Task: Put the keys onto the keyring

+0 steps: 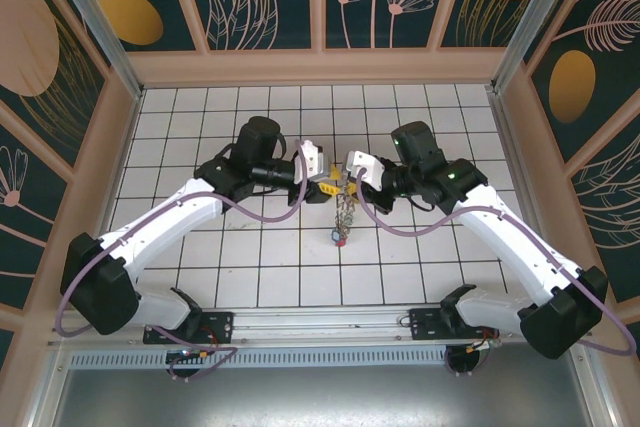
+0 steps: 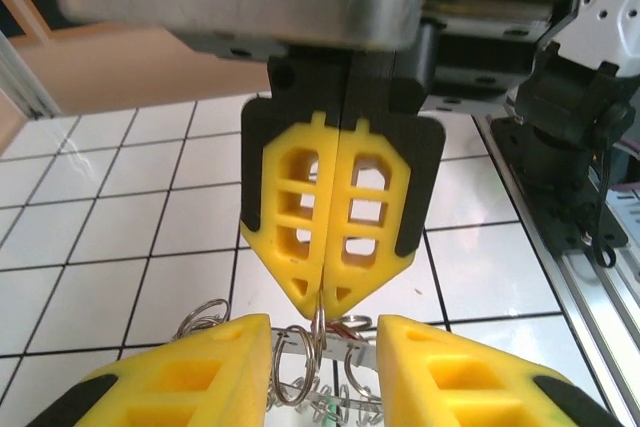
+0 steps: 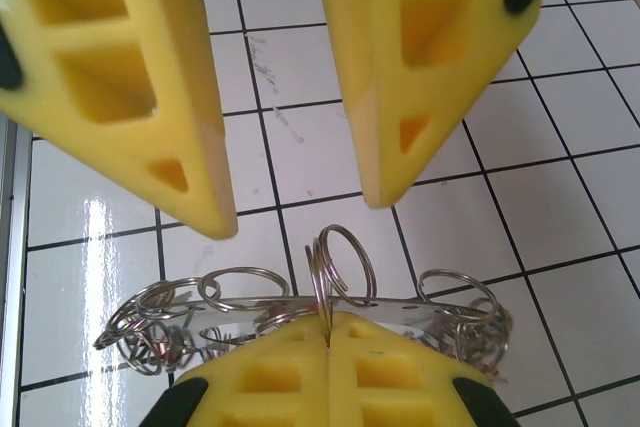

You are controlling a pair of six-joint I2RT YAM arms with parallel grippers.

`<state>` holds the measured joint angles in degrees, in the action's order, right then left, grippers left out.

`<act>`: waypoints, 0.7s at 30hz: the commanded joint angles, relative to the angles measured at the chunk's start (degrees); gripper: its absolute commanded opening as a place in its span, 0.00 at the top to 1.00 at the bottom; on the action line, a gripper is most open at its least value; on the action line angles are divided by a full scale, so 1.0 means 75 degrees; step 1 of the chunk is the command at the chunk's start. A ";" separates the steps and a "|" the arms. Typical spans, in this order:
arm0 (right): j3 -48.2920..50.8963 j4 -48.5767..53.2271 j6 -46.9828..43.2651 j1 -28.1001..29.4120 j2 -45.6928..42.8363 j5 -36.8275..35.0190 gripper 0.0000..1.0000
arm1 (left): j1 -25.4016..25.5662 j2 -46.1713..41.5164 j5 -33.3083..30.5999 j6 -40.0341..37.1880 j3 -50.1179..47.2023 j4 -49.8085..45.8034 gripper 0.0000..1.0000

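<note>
Threading stage, probably. Saw right hand clamped shut on keyring, midway between arms over tiled surface, tagged keys at its near end. Saw left hand narrowly parted, empty, just beside. Judged next: needed fine pinch on one loop.

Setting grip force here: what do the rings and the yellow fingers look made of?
Rings: thin coiled wire, bright with mirror glints, so probably polished steel. Fingers: yellow, matte, with cut-out windows, so likely moulded or printed plastic; their black edge strips may be rubber.
</note>
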<state>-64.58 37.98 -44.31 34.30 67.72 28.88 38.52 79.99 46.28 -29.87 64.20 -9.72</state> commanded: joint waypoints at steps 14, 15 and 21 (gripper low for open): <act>-0.0240 -0.0571 0.0120 0.0106 0.0077 0.0350 1.00 | 0.0148 0.0378 0.0500 -0.0474 0.0251 -0.0357 0.73; -0.0237 -0.0582 0.0132 0.0113 0.0080 0.0345 1.00 | 0.0180 0.0401 0.0474 -0.0461 0.0274 -0.0357 0.75; -0.0226 -0.0607 0.0153 0.0118 0.0034 0.0388 1.00 | 0.0224 0.0480 0.0144 -0.0475 0.0357 -0.0380 0.82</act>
<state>-64.58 37.30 -44.07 34.63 68.45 29.65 39.64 82.91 47.46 -32.21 65.32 -11.42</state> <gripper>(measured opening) 0.047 0.197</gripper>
